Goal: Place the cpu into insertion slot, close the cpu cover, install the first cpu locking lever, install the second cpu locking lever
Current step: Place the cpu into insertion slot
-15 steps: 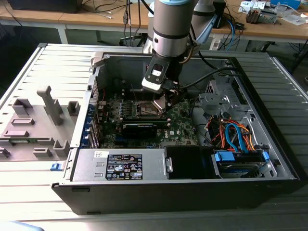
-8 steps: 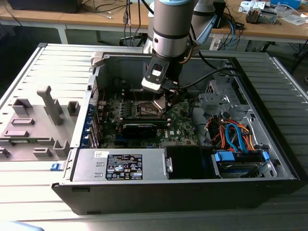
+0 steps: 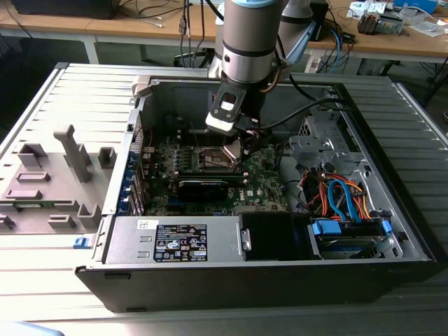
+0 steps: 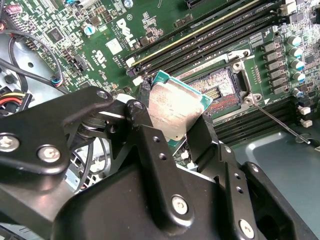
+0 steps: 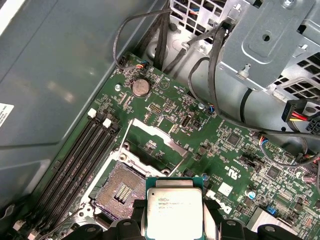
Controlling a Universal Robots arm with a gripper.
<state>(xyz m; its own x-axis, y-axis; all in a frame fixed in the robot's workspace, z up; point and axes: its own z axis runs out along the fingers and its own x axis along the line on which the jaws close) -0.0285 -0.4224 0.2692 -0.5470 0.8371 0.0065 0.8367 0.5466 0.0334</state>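
Cpu [image 4: 172,107]: your gripper [image 4: 170,125] clamps it near the bare insertion slot [image 4: 218,86]; cpu cover [image 5: 150,142] stands open; no step finished yet.

The arm [image 3: 245,56] is a silver-grey cylinder with a pale blue band, a white block [image 3: 225,112] at its wrist and 1 thick black cable [image 3: 297,110]. The claw [image 4: 172,120] is matte black linkage with round silver screws [image 4: 180,204].

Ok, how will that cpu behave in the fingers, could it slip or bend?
Probably stiff: the cpu is a flat metal-topped plate. It may slip, since the fingers grip only its thin edges. Likely light: thin, no bigger than the insertion slot.
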